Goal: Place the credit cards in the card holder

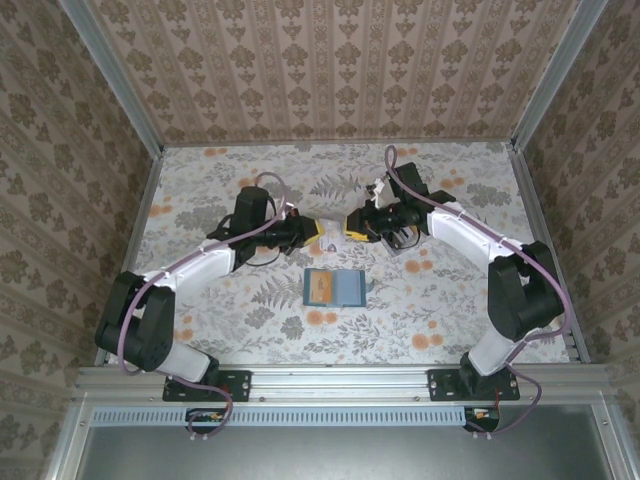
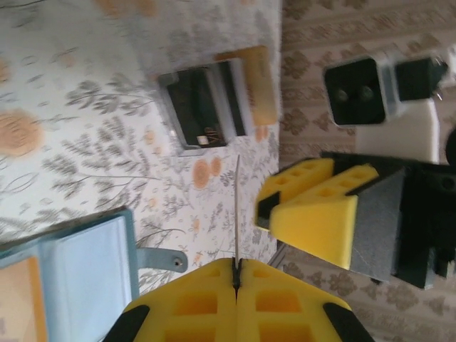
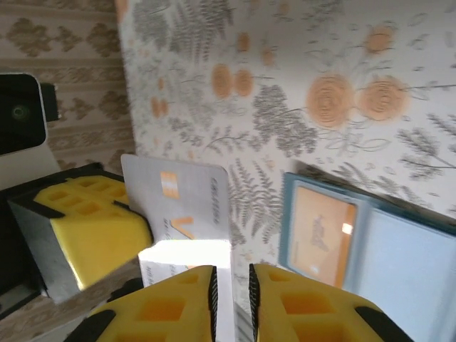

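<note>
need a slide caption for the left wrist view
Left gripper pinching a credit card edge-on, with the open card holder and a stack of cards lying on the floral table.

The top camera hangs high behind the arm bases, looking steeply down on the card holder [image 1: 333,287] in the middle of the desk [image 1: 260,330]. Both wrist cameras sit close, just beyond the holder's far edge, facing each other and angled down; all three views share the holder.
</note>
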Available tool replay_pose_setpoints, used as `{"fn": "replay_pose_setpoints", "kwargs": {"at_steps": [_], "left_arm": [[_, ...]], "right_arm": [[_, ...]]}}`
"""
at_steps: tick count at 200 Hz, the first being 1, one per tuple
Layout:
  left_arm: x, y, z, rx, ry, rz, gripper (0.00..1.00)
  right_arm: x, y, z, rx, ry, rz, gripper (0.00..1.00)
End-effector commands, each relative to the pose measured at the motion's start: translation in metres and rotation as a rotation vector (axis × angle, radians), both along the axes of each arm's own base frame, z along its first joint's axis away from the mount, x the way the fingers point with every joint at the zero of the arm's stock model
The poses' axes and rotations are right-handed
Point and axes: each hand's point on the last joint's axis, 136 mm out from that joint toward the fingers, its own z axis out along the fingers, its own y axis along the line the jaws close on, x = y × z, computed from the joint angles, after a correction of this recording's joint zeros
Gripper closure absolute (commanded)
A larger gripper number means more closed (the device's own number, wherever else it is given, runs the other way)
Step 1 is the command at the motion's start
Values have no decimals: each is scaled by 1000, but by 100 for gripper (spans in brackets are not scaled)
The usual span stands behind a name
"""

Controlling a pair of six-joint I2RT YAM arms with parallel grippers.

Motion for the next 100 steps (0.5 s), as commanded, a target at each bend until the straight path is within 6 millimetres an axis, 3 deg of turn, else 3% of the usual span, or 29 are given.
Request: {"fn": "replay_pose_setpoints", "kwargs": {"at_steps": [1, 56, 100], "left_arm": [[-5, 17, -28, 61, 192, 97, 100], [-16, 26, -63, 114, 323, 148, 100], [-21, 39, -85, 202, 309, 164, 100]], "right_arm": [[-6, -20, -32, -179, 72, -39, 77], [-24, -16, -44, -337, 18, -7, 77], [-48, -12, -70, -475, 16, 7, 79]]}}
